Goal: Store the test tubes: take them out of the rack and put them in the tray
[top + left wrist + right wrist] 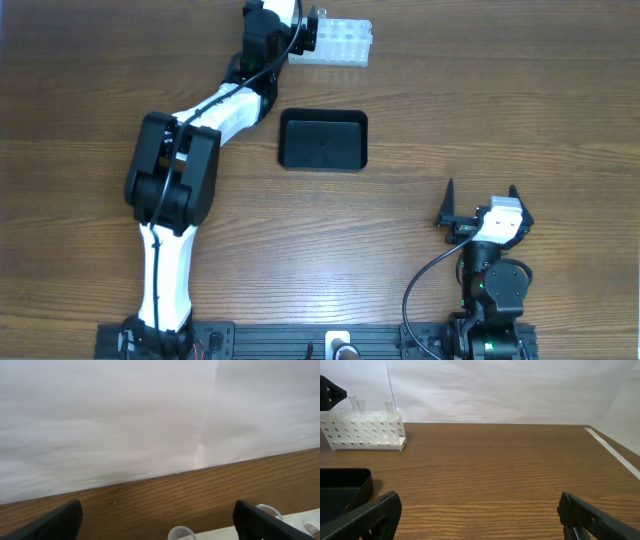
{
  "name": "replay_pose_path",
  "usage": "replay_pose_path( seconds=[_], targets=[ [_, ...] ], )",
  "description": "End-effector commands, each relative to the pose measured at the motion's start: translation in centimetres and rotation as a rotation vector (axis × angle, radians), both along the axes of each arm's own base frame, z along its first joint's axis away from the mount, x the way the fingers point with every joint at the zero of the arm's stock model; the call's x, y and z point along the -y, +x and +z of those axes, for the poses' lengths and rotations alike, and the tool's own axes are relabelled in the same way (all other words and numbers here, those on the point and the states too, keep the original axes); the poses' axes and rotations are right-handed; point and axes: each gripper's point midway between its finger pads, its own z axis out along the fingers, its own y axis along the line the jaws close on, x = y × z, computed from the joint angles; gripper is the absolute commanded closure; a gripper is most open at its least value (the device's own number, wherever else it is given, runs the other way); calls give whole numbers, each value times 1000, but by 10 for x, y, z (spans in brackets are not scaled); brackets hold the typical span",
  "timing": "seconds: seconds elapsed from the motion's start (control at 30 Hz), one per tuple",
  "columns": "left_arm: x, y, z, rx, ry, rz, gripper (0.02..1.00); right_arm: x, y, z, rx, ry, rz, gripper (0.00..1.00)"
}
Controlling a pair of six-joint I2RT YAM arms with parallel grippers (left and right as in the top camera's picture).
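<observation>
From above, the left arm stretches up the wooden table [500, 100] to the white test tube rack [340, 45] at the far edge. The left gripper [312, 28] is at the rack's left end. The black tray [323, 140] lies on the near side of the rack, close to it. Its floor looks bare, so I judge that no tube has been stored yet. The right gripper [482, 202] sits low on the right, well apart from both, its fingers spread wide with nothing between them.

In the left wrist view, the left gripper's two dark fingers stand far apart and hold nothing. Between them, and beside one of them, the clear rims of test tubes [181, 533] poke up from the rack's top, with the table and a pale wall [150, 420] beyond.

In the right wrist view, the rack stands upright across the table with three tubes rising from it — two near one end, one near the other. A corner of the tray lies close by.

The step in hand looks like the first pick, with the left gripper lining up over the rack. The next move calls for centring the open fingers on one tube, lowering and closing gently on the glass. The tube must then be lifted straight up until it clears its hole — only then carried across to the tray.
</observation>
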Motion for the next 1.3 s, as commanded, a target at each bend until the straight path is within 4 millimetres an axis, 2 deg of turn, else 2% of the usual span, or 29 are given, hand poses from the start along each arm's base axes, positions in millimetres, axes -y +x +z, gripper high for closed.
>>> replay_pose_path(
  seconds=[0.03,0.3,0.67,0.77,0.83,0.9,1.13,1.3],
  targets=[
    [-3,11,-6,8,-9,26,110,1,0,-3,-2,3,-1,7],
    [-2,11,-9,7,-9,26,229,1,0,-3,-2,3,-1,9],
    [0,13,-18,12,-11,22,277,1,0,-3,-2,3,-2,7],
    [1,15,-19,13,-12,22,332,1,0,-2,-2,3,-2,9],
    [2,16,-20,14,-12,21,417,1,0,-3,-2,3,-2,7],
    [4,17,-20,17,-13,19,446,1,0,-3,-2,3,-2,9],
    [8,15,-26,8,-10,12,448,1,0,-3,-2,3,-2,9],
    [9,15,-26,7,-10,12,551,1,0,-3,-2,3,-2,9]
  ],
)
